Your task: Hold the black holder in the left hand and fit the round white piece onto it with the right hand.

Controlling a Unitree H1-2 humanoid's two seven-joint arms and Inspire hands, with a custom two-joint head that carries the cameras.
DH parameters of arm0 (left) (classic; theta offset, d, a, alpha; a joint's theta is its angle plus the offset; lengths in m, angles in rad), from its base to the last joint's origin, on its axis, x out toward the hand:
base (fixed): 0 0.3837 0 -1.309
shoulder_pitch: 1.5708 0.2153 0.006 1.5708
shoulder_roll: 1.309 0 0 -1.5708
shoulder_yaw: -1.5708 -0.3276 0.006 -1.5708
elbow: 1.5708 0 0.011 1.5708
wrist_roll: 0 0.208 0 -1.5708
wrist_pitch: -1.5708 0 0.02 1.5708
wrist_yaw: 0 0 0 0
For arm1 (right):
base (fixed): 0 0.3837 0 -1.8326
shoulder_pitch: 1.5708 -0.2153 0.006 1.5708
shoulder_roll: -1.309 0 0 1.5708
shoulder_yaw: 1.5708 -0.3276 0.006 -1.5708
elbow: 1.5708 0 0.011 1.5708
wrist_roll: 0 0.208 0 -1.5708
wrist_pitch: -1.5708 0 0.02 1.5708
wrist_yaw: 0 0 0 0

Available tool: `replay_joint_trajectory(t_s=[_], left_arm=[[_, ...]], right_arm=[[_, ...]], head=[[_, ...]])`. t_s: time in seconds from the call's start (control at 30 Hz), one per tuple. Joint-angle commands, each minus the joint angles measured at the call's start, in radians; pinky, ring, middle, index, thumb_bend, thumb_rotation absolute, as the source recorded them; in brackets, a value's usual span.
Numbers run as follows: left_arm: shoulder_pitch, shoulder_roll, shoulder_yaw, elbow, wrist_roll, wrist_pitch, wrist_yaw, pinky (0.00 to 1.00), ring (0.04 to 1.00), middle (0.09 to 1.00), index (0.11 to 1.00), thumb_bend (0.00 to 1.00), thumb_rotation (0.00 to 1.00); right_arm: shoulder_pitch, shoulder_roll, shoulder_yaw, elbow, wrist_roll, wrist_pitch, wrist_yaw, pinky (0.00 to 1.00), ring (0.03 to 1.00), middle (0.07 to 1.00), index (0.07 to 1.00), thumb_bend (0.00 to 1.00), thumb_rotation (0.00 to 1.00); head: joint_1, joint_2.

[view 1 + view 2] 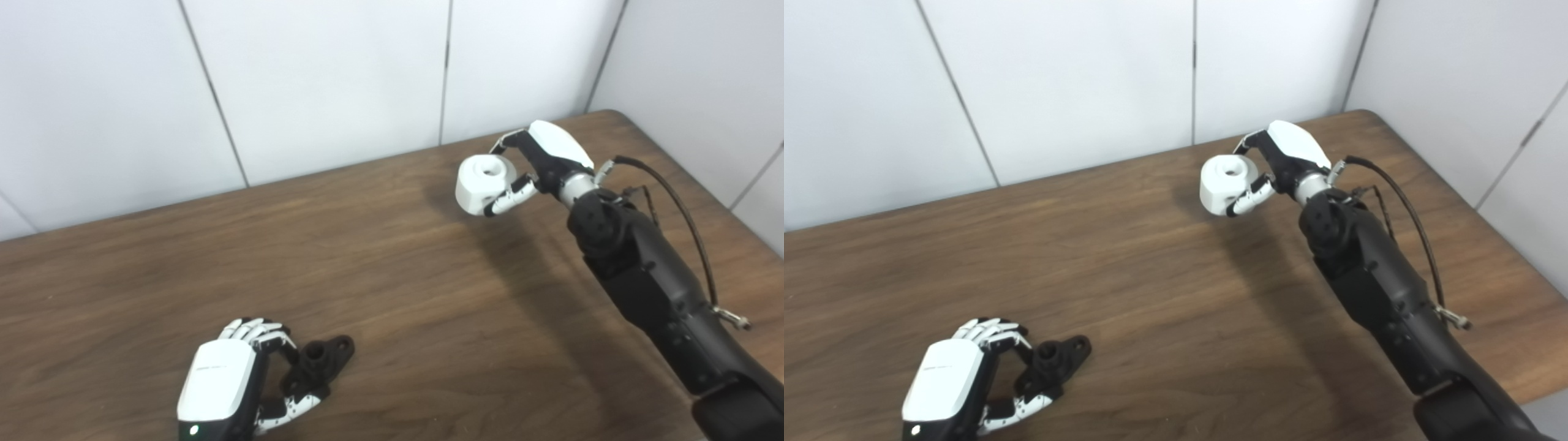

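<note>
The black holder (318, 361) lies on the brown table (392, 294) near the front left, with its flange pointing right and round socket pointing up. My left hand (236, 380) wraps its fingers and thumb around the holder's left end; it also shows in the right eye view (961, 383). My right hand (539, 162) is far back on the right, raised above the table, and is shut on the round white piece (486, 182), a thick puck with a centre hole facing up. The white piece is far from the holder.
White wall panels (318, 79) stand behind the table. The table's back right corner (612, 116) and right edge are close to my right arm (649, 288). A black cable loops along that arm.
</note>
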Motion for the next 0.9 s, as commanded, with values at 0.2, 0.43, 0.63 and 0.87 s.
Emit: replay_joint_trajectory(t_s=[0.2, 0.43, 0.63, 0.87], left_arm=[[0.008, -0.016, -0.027, 0.028, 0.053, 0.003, 0.005, 0.9, 0.819, 0.746, 0.485, 0.52, 0.05], [0.007, -0.035, -0.037, 0.033, 0.067, 0.011, 0.003, 0.93, 0.838, 0.757, 0.485, 0.52, 0.05], [0.005, -0.049, -0.046, 0.036, 0.083, 0.029, -0.006, 0.93, 0.846, 0.763, 0.485, 0.52, 0.05], [0.0, -0.058, -0.062, 0.039, 0.094, 0.04, -0.005, 0.94, 0.853, 0.766, 0.486, 0.52, 0.05]], right_arm=[[-0.024, 0.015, 0.013, -0.181, -0.04, 0.023, 0.119, 1.0, 0.917, 0.779, 0.484, 0.52, 0.14], [-0.01, 0.056, 0.058, -0.284, -0.073, 0.022, 0.202, 1.0, 0.912, 0.79, 0.483, 0.53, 0.14], [0.006, 0.098, 0.092, -0.361, -0.094, 0.019, 0.263, 1.0, 0.915, 0.795, 0.483, 0.53, 0.14], [0.047, 0.141, 0.139, -0.381, -0.087, -0.027, 0.258, 1.0, 0.921, 0.795, 0.482, 0.53, 0.14]], head=[[0.069, 0.016], [0.119, 0.026], [0.162, 0.035], [0.207, 0.048]])
